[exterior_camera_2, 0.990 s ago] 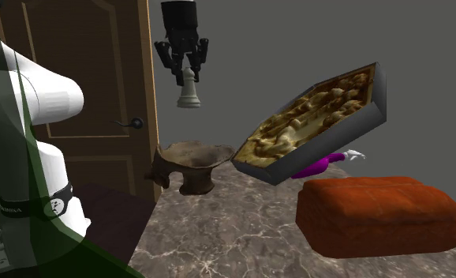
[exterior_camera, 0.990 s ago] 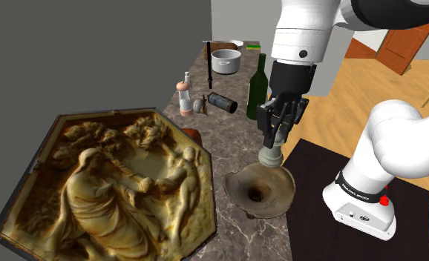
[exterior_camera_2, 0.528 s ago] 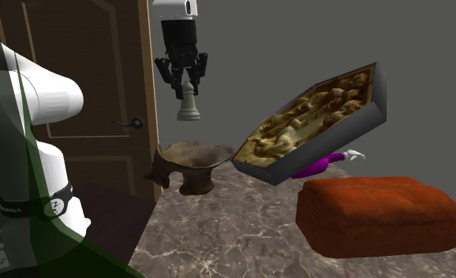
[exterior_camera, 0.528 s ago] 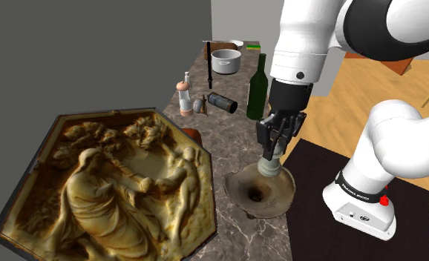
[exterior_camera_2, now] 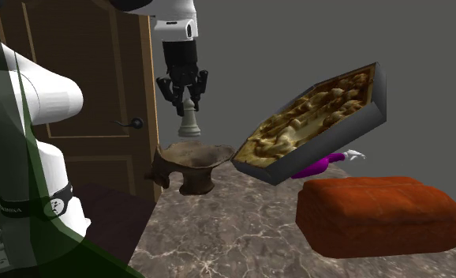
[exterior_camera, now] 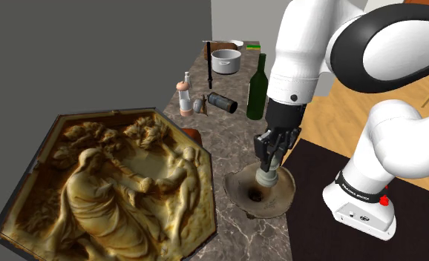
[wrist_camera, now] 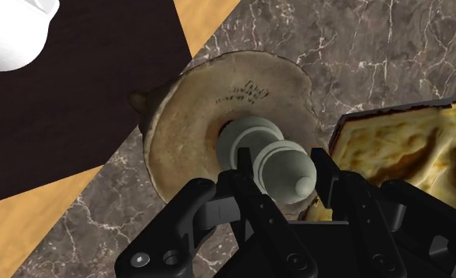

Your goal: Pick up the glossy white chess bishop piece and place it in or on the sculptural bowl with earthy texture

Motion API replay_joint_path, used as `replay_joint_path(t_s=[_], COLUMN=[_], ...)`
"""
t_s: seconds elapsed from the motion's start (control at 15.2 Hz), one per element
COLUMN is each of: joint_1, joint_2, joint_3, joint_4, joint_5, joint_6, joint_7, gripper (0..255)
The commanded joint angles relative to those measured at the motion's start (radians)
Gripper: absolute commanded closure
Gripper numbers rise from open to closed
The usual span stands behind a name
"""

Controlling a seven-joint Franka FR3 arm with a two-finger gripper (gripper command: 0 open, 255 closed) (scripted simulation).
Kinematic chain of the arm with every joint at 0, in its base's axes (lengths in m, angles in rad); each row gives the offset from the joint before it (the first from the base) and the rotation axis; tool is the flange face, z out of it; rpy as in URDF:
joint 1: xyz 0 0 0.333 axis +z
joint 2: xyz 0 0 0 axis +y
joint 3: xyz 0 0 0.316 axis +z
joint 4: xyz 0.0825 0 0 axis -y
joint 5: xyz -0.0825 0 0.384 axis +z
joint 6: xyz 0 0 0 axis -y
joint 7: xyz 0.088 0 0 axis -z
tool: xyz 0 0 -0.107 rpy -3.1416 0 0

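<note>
My black gripper (exterior_camera: 272, 145) is shut on the white chess bishop (exterior_camera: 267, 173), holding it upright by its upper part just above the brown rough-textured bowl (exterior_camera: 244, 183). In the second exterior view the gripper (exterior_camera_2: 185, 88) holds the bishop (exterior_camera_2: 189, 123) with its base a small gap above the bowl (exterior_camera_2: 188, 161) rim. In the wrist view the fingers (wrist_camera: 250, 197) clasp the bishop (wrist_camera: 274, 160) on both sides, and the bowl (wrist_camera: 187, 126) lies directly beneath its round base.
A large octagonal carved relief tray (exterior_camera: 116, 185) leans close beside the bowl. A green bottle (exterior_camera: 257, 87), a dark can (exterior_camera: 223, 102), a small bottle (exterior_camera: 185, 95) and a pot (exterior_camera: 226, 60) stand farther back on the marble counter (exterior_camera: 220, 133). A reddish cushion (exterior_camera_2: 376, 213) lies nearby.
The gripper has come down with the bishop, from well above the bowl to just over its rim. The bowl and other things have not moved.
</note>
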Motion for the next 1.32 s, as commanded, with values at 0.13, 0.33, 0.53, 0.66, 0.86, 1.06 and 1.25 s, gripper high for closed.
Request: replay_joint_path(t_s=[0.13, 0.33, 0.53, 0.66, 0.86, 1.06, 1.25], joint_1=[0.002, 0.002, 0.002, 0.002, 0.002, -0.011, -0.021], joint_2=[0.011, 0.011, 0.011, 0.011, 0.011, -0.008, -0.018], joint_3=[0.010, 0.010, 0.010, 0.010, 0.010, -0.024, -0.053], joint_4=[-0.025, -0.025, -0.025, -0.025, -0.025, 0.024, 0.073], joint_5=[0.012, 0.012, 0.012, 0.012, 0.012, -0.022, -0.049], joint_6=[0.036, 0.036, 0.036, 0.036, 0.036, -0.036, -0.097], joint_7=[-0.011, -0.011, -0.011, -0.011, -0.011, -0.005, 0.000], gripper=[255, 255, 255, 0, 0, 0, 0])
